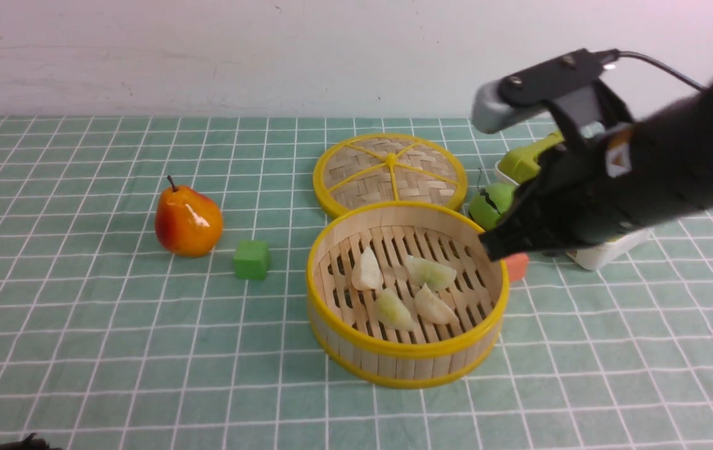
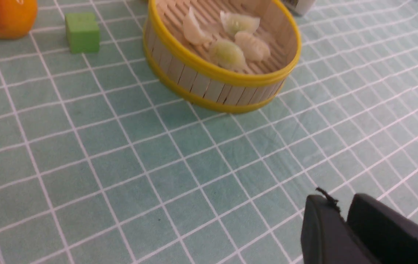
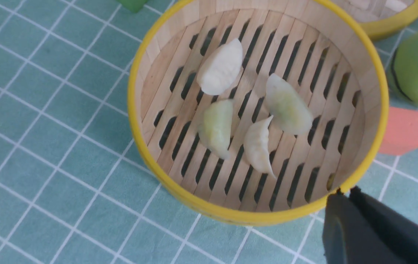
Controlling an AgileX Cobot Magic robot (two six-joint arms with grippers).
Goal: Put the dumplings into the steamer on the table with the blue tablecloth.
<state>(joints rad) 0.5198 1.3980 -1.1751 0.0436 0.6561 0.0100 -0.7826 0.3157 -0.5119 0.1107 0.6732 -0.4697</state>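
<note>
Above the right rim of the steamer (image 1: 406,351), the right gripper (image 1: 492,247) is hovering, jaws pressed together and empty; the dumplings (image 1: 431,272) are lying inside, just left of them.

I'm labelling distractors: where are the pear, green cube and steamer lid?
pear (image 1: 188,219), front view, orange belly.
green cube (image 1: 251,259), front view, front face.
steamer lid (image 1: 420,183), front view, woven top.

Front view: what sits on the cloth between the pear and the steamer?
One green cube stands there, apart from both the pear and the steamer. The front view shows it plainly; the left wrist view agrees.
</note>
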